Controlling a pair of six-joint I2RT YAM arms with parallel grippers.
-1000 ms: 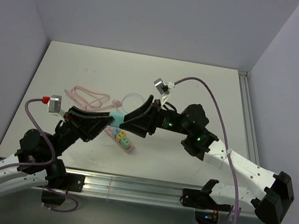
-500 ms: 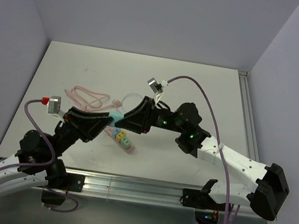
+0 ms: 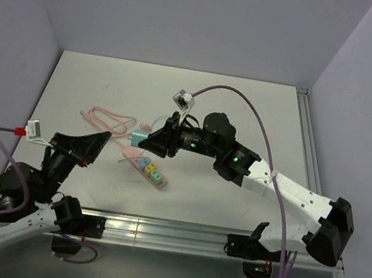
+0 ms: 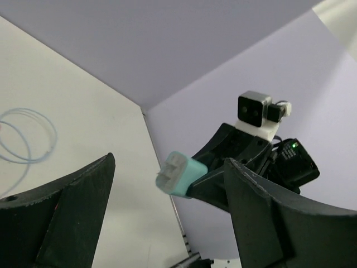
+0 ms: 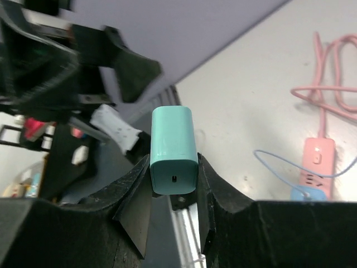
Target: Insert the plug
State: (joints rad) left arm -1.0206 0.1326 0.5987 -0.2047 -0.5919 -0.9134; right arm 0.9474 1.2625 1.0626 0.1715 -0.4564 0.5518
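Note:
A teal plug (image 5: pixel 173 149) sits pinched between the fingers of my right gripper (image 5: pixel 173 167), which is shut on it. Its prongs show in the left wrist view on the plug (image 4: pixel 181 174). In the top view the right gripper (image 3: pixel 148 141) holds the plug (image 3: pixel 141 139) in the air, just above the back end of the pink power strip (image 3: pixel 149 168). My left gripper (image 3: pixel 79 146) stands open and empty to the left, apart from the plug. Its wide black fingers (image 4: pixel 67 218) frame the plug from a distance.
A pink cable (image 3: pixel 107 120) lies coiled at the left of the power strip. A thin light-blue cable (image 3: pixel 164 120) loops behind it and ends in a blue plug (image 5: pixel 309 194) at the strip (image 5: pixel 318 159). The table's near edge has a metal rail (image 3: pixel 156 230).
The left gripper has opened, let go of the plug and drawn back to the left. The right gripper has shut on the plug and carried it a little leftward.

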